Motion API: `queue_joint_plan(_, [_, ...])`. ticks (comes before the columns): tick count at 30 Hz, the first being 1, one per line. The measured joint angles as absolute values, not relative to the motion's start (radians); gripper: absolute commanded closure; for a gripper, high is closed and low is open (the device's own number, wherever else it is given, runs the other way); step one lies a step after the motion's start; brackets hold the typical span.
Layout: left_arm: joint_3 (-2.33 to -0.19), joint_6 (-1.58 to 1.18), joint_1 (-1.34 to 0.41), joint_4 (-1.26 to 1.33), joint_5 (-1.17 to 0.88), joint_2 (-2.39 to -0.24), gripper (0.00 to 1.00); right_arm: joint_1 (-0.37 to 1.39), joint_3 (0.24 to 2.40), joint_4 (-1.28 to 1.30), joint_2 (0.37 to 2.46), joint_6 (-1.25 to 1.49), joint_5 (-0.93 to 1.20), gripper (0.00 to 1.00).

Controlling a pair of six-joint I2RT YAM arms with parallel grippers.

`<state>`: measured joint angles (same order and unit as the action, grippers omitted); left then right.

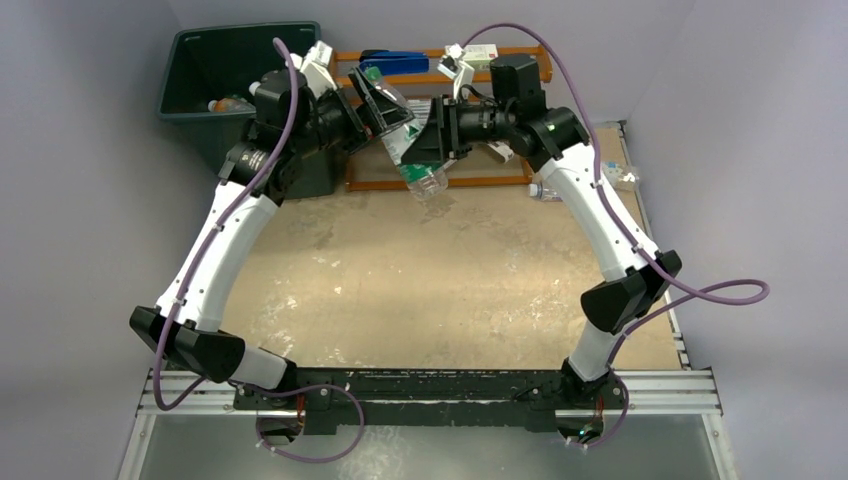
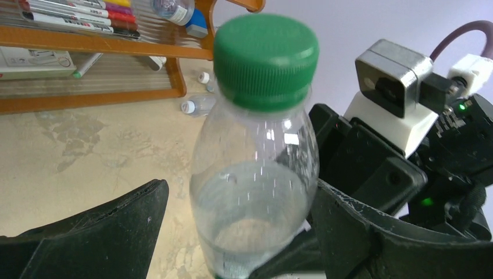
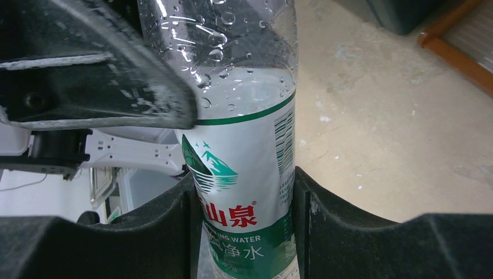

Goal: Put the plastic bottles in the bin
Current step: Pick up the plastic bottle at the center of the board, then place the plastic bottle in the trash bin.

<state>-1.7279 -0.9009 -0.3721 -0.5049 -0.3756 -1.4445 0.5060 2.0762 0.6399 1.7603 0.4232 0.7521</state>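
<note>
Green-capped water bottle (image 1: pixel 402 146) held tilted in mid-air between both arms, upper centre of the overhead view.
The right fingers (image 3: pixel 349 232) clamp its green-and-white label from both sides. The left fingers (image 2: pixel 104 226) stand wide apart astride its shoulder, one clear of the plastic. The dark green bin (image 1: pixel 215 62) sits just beside at upper left, with the tabletop (image 1: pixel 400 290) below.

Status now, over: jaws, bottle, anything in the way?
Right jaws shut on green-capped bottle, mid-air. Left jaws open around its shoulder. Bin behind left arm; only that arm between.
</note>
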Motion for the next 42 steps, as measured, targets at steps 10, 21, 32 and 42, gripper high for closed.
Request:
queue_joint_plan(10, [-1.76,-0.879,-0.393,-0.531,-0.318,-1.474,0.41,0.551,2.064,0.635,1.753,0.434,0.752,0.56])
queue_joint_plan(21, [-1.927,-0.799,-0.4,-0.673,-0.292,-1.575,0.59,0.549,2.059,0.631,1.753,0.444,0.746,0.08])
queue_joint_plan(32, [-2.2,-0.783,-0.139,-0.748,-0.341,-1.763,0.6,0.433,1.921,0.654,1.617,0.457,0.675,0.0])
queue_joint_plan(42, [-2.085,-1.129,0.11,-0.331,-0.436,-1.768,0.61,0.297,1.769,0.645,1.444,0.487,0.672,0.0])
